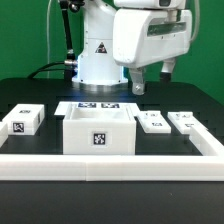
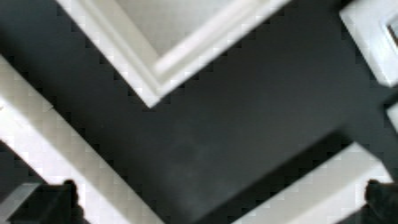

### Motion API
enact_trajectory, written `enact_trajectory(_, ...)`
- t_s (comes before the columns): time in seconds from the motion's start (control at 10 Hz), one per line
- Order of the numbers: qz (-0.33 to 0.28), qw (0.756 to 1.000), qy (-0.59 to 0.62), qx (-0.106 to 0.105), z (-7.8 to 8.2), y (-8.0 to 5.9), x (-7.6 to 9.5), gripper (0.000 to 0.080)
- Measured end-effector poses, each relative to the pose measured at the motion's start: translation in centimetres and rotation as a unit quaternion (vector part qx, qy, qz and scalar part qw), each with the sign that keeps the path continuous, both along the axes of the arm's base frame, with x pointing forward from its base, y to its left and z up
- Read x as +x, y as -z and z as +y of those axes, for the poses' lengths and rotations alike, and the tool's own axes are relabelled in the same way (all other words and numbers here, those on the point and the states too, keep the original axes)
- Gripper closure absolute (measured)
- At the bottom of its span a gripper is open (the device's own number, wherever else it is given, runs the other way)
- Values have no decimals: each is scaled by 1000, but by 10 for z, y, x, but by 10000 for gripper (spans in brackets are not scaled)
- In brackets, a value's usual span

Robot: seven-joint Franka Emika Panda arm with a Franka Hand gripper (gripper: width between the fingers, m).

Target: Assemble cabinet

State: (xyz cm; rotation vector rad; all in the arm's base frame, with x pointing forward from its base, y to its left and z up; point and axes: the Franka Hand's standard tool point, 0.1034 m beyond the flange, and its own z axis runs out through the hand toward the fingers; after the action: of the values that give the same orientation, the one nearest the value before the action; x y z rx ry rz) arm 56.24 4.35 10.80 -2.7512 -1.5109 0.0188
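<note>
Green backdrop panels close off the rear of the scene, where a black table (image 1: 30,95) carries loose white furniture parts. A long white border rail (image 1: 110,160) runs along the front edge and up both sides.

The cabinet (image 1: 98,132), an open-topped white box with a black-and-white marker tag on its front face, stands upright near the middle of the table, just behind the front rail. Flat behind it lies the marker board (image 1: 97,105), partly hidden by the box's rear wall. Apart from the cabinet, to the exterior view's left, sits a small white tagged block (image 1: 22,121). To the exterior view's right lie a flat tagged panel (image 1: 153,122) near the box and a second panel (image 1: 183,121) just beyond the first.

The arm's white base (image 1: 98,60) rises at the back of the table. Its hand (image 1: 151,80) hangs in the air beside the cabinet, to the exterior view's right of it, above bare table in front of the two panels and touching nothing.

Seen from the wrist, the hand (image 2: 210,205) is spread wide, its dark fingertips (image 2: 45,200) at opposite edges of the picture. Dark table and pale strips show between them, and the hand grips nothing. A blurred white corner (image 2: 157,70) and pale strips cross that view; which parts they belong to cannot be told.
</note>
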Motion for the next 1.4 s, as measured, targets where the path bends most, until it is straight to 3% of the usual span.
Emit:
enact_trajectory(0.4, 4, 990, -142, -5, -28, 11, -11, 1)
enact_trajectory(0.8, -1, 988, -157, -5, -32, 12, -10, 1)
enact_trajectory(1.0, -30, 964, -264, -7, -47, 21, -13, 1)
enact_trajectory(1.4, -26, 963, -266, -7, -48, 24, -18, 1)
